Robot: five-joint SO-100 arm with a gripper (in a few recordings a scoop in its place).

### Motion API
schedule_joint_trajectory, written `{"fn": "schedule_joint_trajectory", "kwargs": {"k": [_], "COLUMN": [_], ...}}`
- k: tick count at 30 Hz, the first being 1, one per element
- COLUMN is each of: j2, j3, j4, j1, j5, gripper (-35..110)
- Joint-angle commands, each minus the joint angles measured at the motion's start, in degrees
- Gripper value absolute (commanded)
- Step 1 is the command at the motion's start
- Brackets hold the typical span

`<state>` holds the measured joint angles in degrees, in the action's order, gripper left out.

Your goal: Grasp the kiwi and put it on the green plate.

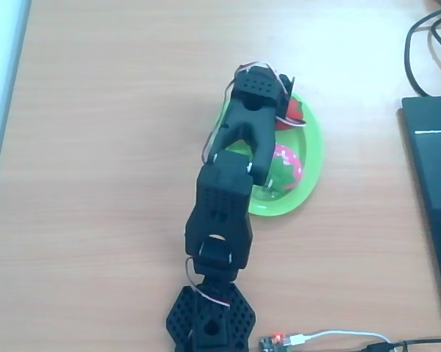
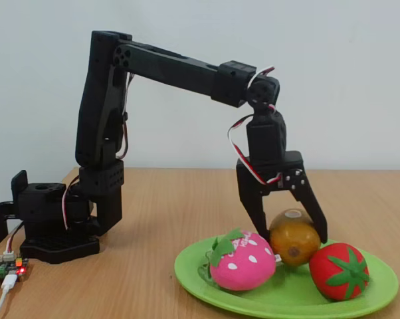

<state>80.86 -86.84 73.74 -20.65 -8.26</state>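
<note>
The kiwi, golden-brown and smooth, rests on the green plate between a pink white-dotted fruit and a red tomato. My gripper points straight down over it, one finger against each side of the kiwi, so it is shut on the kiwi. From overhead, my black wrist hides the kiwi. The green plate, the pink fruit and the tomato show beside it.
A black laptop-like device lies at the right table edge, with black cables behind it. My arm's base and a small controller board stand to the left of the plate.
</note>
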Motion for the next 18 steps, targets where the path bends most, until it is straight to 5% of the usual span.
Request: {"fn": "schedule_joint_trajectory", "kwargs": {"k": [1,18], "j2": [0.18,-0.53], "j3": [1.49,1.32], "j4": [0.88,1.32], "j1": [-1.41,1.32], "j5": [-0.35,-0.26], "gripper": [26,34]}}
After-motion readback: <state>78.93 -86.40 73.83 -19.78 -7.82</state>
